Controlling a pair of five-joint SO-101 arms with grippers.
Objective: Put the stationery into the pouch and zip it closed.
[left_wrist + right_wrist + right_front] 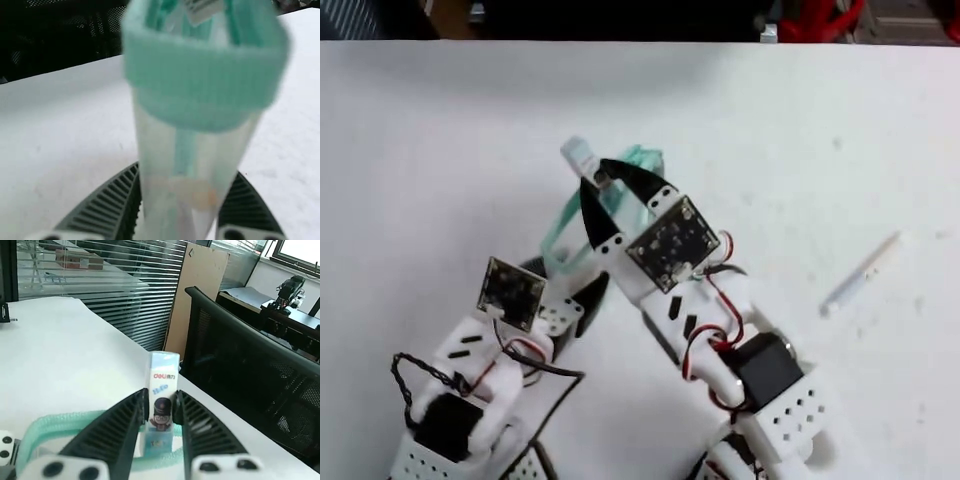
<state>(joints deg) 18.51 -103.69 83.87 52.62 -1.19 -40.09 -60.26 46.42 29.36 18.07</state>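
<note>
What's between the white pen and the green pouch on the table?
The right gripper and bare table between pen and pouch, as the high view shows.

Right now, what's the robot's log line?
left gripper: shut on pouch | right gripper: shut on eraser, at pouch mouth | pen: on table

The pouch (195,150) had a clear, smooth, faintly glossy plastic body. Its mint-green edging (205,85) looked like woven cloth with a fine ribbed texture. The eraser (164,375) carried a glossy printed sleeve, paper or card; which could not be determined. The fingers (107,205) of the left gripper (186,175) and those of the right gripper (161,395) were matt black plastic with ridged faces. The arm housing (800,412) was smooth white plastic. The table (440,150) top was white and matt. The chair (240,365) back appeared to be black mesh.
</note>
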